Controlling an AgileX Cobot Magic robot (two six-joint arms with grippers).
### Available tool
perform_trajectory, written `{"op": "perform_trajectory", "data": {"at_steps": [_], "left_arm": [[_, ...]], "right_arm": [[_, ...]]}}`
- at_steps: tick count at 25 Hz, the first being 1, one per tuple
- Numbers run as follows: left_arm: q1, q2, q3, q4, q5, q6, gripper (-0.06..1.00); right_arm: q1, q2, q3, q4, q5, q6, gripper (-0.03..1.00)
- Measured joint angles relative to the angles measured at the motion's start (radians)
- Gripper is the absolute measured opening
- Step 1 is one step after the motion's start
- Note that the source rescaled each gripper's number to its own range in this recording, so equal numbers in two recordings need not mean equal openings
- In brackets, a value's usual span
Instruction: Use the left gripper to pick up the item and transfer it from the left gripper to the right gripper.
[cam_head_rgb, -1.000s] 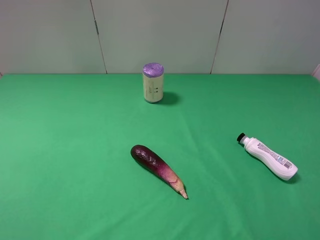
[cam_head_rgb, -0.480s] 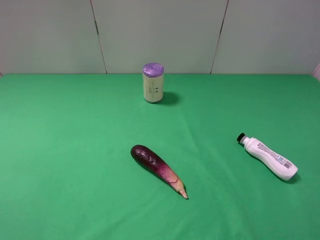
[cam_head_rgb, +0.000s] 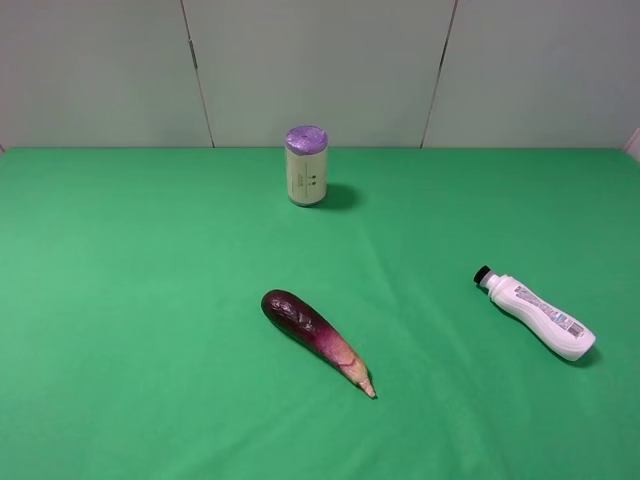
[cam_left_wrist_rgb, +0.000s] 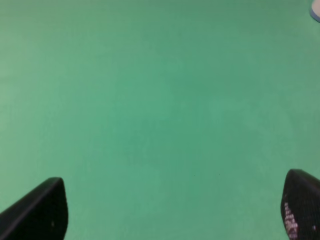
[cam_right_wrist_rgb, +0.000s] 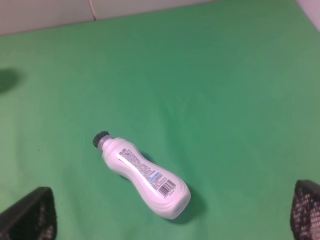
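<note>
The item, a slim white bottle with a black cap and printed label, lies on its side on the green cloth at the right, cap pointing back-left. It also shows in the right wrist view. No arm shows in the exterior high view. My left gripper is open, its black fingertips wide apart over bare green cloth, no object between them. My right gripper is open, its fingertips at the picture's lower corners, with the bottle lying on the cloth beyond them, untouched.
A cream can with a purple lid stands upright at the back centre. A purple eggplant lies diagonally at the middle of the green cloth. A grey panelled wall runs behind the table.
</note>
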Motion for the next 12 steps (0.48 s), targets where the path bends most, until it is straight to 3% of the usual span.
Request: {"op": "perform_trajectory", "data": {"at_steps": [12], "left_arm": [[0.0,0.0,0.0,0.0,0.0,0.0,0.73]], "right_arm": [[0.0,0.0,0.0,0.0,0.0,0.0,1.0]]}}
